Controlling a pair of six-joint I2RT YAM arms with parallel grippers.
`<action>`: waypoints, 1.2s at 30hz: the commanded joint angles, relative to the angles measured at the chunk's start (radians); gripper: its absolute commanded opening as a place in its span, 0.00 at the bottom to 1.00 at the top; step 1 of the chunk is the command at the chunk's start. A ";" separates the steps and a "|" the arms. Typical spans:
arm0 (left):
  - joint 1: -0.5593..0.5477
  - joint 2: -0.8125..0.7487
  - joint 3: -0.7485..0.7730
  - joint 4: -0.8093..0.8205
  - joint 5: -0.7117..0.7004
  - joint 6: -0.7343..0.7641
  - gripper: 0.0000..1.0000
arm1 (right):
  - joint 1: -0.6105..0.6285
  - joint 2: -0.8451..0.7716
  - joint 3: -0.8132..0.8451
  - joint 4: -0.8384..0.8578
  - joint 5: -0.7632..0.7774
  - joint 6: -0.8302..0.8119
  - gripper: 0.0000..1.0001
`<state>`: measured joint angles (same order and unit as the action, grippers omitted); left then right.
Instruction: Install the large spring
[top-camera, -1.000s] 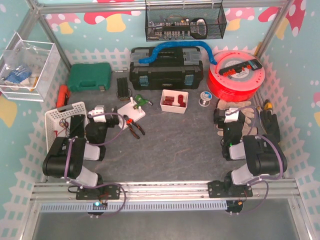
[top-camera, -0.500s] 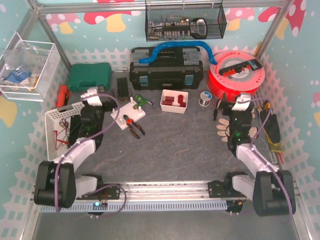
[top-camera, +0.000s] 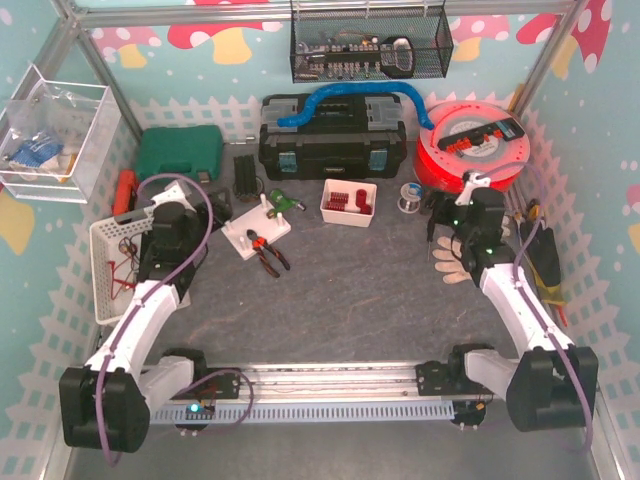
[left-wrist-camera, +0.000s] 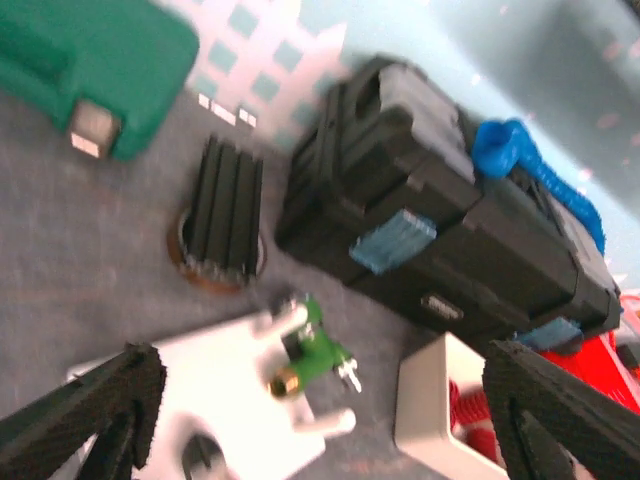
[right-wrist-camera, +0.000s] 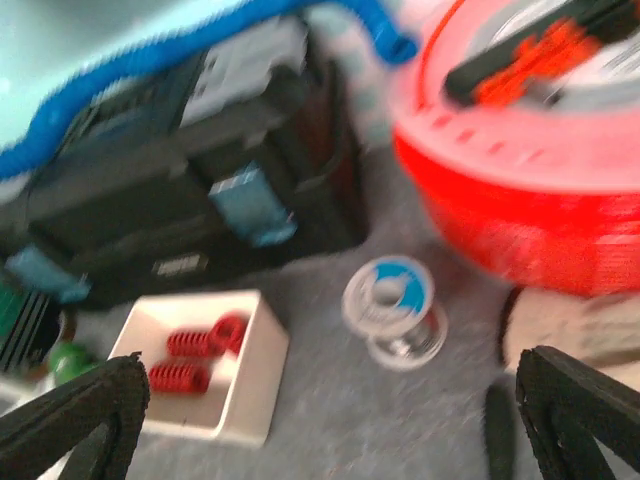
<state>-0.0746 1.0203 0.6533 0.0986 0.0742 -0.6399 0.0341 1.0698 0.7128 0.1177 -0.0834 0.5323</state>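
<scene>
Both arms up, nothing held.
Left gripper (left-wrist-camera: 320, 356) fingers apart, facing the white fixture block (left-wrist-camera: 228, 398); right gripper (right-wrist-camera: 332, 360) apart too; I see the red springs (right-wrist-camera: 195, 358) lying in the white bin (right-wrist-camera: 262, 390) near the black toolbox (right-wrist-camera: 150, 200).

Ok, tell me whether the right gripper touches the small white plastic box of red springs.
Apart: the top external view shows grey table between the open right gripper and the white box.

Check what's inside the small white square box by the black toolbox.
Red coil springs, at least three, lie in the white square box. Its near wall hides part of the floor.
</scene>
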 joint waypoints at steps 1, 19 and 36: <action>-0.047 -0.010 -0.029 -0.137 0.050 -0.079 0.83 | 0.083 0.023 0.028 -0.114 -0.132 0.002 1.00; -0.467 0.279 0.037 -0.312 -0.400 -0.118 0.39 | 0.546 0.109 -0.091 0.052 0.214 -0.183 1.00; -0.482 0.461 0.040 -0.284 -0.386 -0.156 0.38 | 0.559 0.123 -0.126 0.105 0.259 -0.183 1.00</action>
<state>-0.5514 1.4631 0.6659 -0.1902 -0.2993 -0.7815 0.5842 1.1843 0.5945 0.1959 0.1452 0.3626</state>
